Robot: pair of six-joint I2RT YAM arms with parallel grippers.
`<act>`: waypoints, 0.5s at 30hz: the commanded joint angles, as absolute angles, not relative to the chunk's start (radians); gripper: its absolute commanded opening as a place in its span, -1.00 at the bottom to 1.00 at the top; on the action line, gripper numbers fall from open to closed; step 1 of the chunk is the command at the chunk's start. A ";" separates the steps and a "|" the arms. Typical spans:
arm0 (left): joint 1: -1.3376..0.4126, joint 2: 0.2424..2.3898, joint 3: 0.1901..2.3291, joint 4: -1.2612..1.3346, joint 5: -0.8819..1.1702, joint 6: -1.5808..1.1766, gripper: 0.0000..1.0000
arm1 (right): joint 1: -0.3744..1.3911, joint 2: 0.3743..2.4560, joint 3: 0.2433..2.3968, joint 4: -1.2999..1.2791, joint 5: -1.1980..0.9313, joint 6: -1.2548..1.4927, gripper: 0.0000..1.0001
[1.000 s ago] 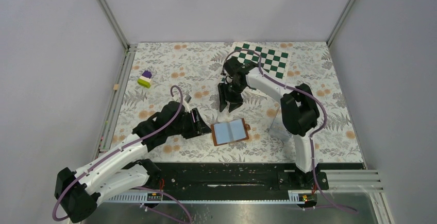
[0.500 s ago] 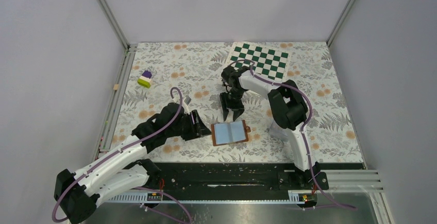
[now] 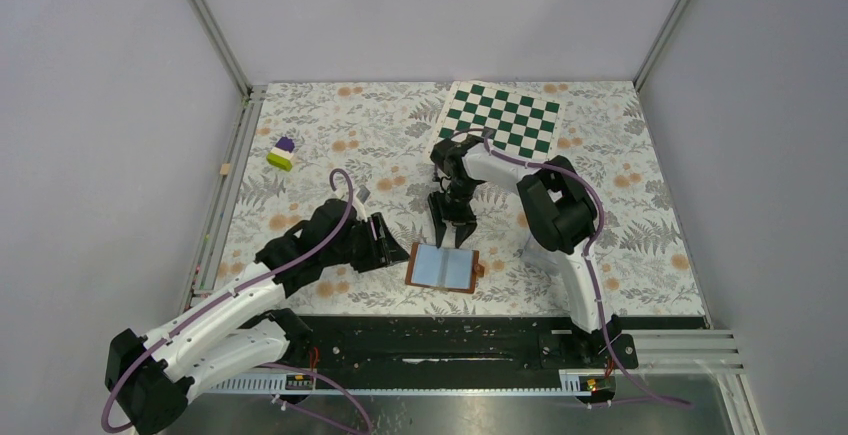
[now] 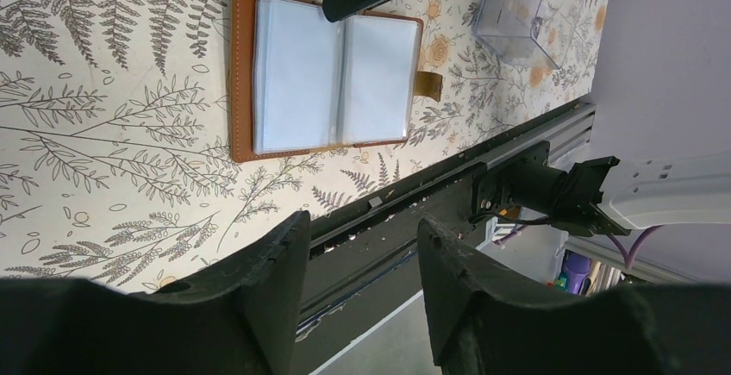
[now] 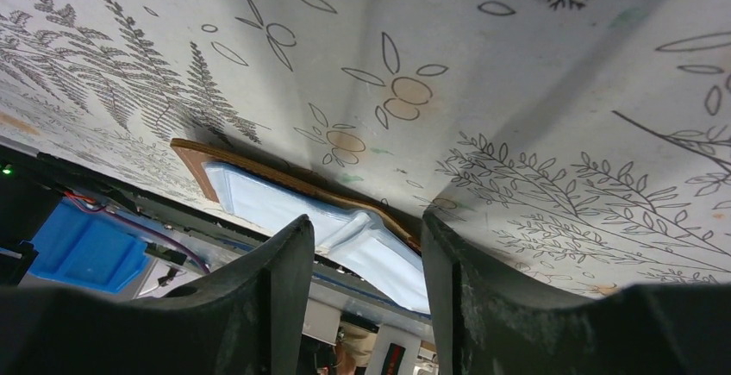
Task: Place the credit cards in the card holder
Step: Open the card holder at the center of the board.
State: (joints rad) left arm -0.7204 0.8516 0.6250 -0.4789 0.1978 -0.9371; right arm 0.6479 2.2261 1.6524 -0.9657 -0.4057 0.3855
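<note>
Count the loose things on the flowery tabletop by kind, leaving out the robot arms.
card holder: 1
checkerboard: 1
clear case: 1
purple-and-green block stack: 1
Total: 4.

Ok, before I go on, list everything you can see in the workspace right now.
card holder: one, brown with pale blue pockets, lying open at near centre.
credit cards: none clearly seen.
checkerboard: one, green and white, far edge, right of centre.
block stack: one, purple and green, far left.
clear case: one, transparent, right of the card holder.
table: one, floral-patterned cover.
left gripper: black, open, left of the card holder.
right gripper: black, open, at the card holder's far edge.
</note>
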 commanded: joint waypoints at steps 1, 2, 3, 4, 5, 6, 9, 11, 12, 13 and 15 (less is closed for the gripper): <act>-0.713 0.836 0.628 -0.464 0.210 -0.918 -0.02 | 0.662 2.194 1.699 -0.987 -0.414 0.364 0.12; -0.713 0.835 0.628 -0.465 0.210 -0.917 -0.02 | 0.664 2.198 1.712 -0.994 -0.414 0.362 0.12; -0.713 0.833 0.628 -0.465 0.210 -0.917 -0.02 | 0.666 2.201 1.725 -0.998 -0.415 0.359 0.12; -0.713 0.832 0.627 -0.466 0.208 -0.917 -0.02 | 0.666 2.199 1.735 -0.998 -0.415 0.358 0.12; -0.712 0.830 0.624 -0.463 0.208 -0.917 -0.02 | 0.667 2.190 1.735 -0.991 -0.415 0.357 0.13; -0.713 0.828 0.622 -0.461 0.210 -0.917 -0.02 | 0.667 2.178 1.732 -0.981 -0.412 0.362 0.14; -0.713 0.834 0.626 -0.454 0.215 -0.912 -0.01 | 0.669 2.173 1.741 -0.953 -0.416 0.376 0.17; -0.712 0.835 0.631 -0.456 0.218 -0.909 -0.01 | 0.671 2.199 1.762 -0.953 -0.428 0.382 0.17; -0.712 0.835 0.634 -0.457 0.218 -0.907 -0.01 | 0.674 2.223 1.772 -0.955 -0.434 0.385 0.17; -0.713 0.834 0.637 -0.459 0.218 -0.905 0.00 | 0.677 2.240 1.787 -0.960 -0.439 0.386 0.17; -0.711 0.832 0.642 -0.466 0.216 -0.903 0.00 | 0.686 2.269 1.805 -0.969 -0.453 0.388 0.17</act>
